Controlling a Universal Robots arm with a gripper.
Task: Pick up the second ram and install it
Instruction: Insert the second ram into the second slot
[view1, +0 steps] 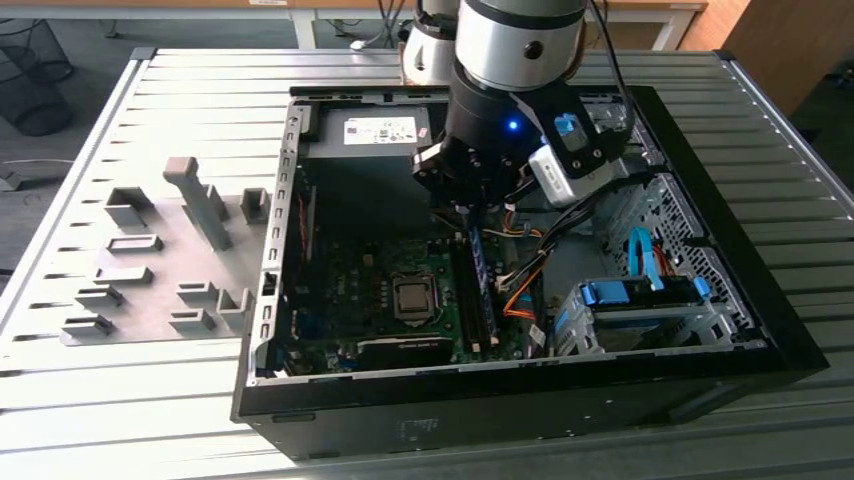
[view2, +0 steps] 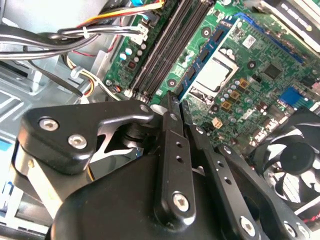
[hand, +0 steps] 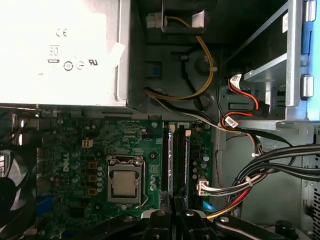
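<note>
Now the gripper (view1: 467, 215), fingers together on the second ram (view1: 477, 255), hangs over the motherboard's memory slots (hand: 175, 160), so seating calls for true alignment and even pressure.

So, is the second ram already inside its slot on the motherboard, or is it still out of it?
Cannot tell. The gripper is above the memory slots, with a blue stick below it; full seating is unclear.
</note>
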